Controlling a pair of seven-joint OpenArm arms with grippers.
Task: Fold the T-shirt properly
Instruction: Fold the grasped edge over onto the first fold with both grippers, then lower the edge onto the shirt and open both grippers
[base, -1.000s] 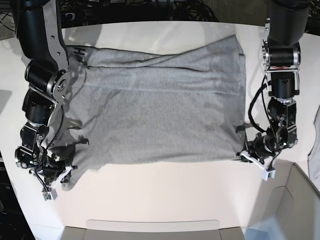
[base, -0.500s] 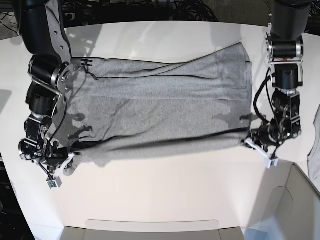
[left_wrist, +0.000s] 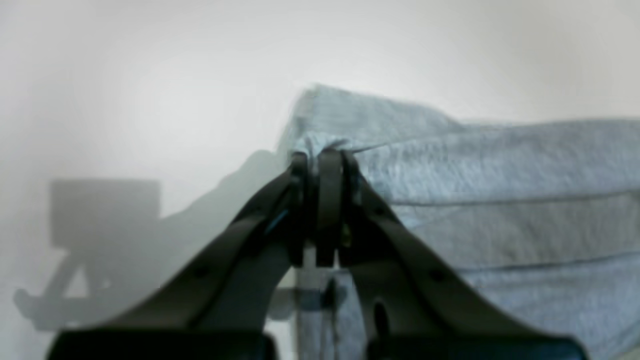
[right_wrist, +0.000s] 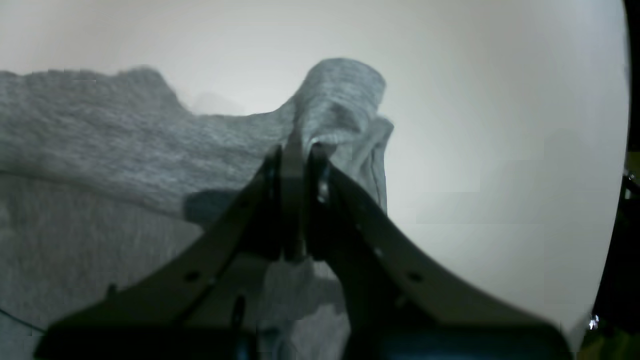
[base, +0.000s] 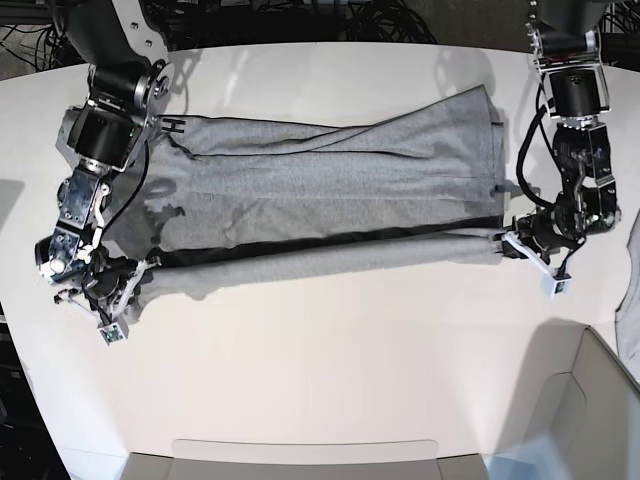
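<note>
The heather-grey T-shirt (base: 330, 190) lies spread across the white table (base: 320, 360); a bit of black lettering (base: 172, 126) shows at its far left corner. Its near edge is raised and pulled taut between both grippers, with a dark shadow line under it. On the right of the base view, my left gripper (base: 507, 245) is shut on that edge's corner. The left wrist view shows its jaws (left_wrist: 322, 160) pinching the T-shirt (left_wrist: 500, 200). My right gripper (base: 140, 272), on the left, is shut on the other corner. Bunched T-shirt cloth (right_wrist: 340, 100) rises above the right gripper (right_wrist: 300, 150).
A grey open box (base: 590, 400) stands at the near right corner and a flat grey tray (base: 300, 455) at the near edge. A sliver of plain grey cloth (base: 630, 300) shows at the right border. Dark cables lie beyond the table's far edge.
Both grippers have moved away from the table's near edge, carrying the T-shirt's near edge with them. It now hangs stretched over the rest of the shirt, and more bare table shows in front.
</note>
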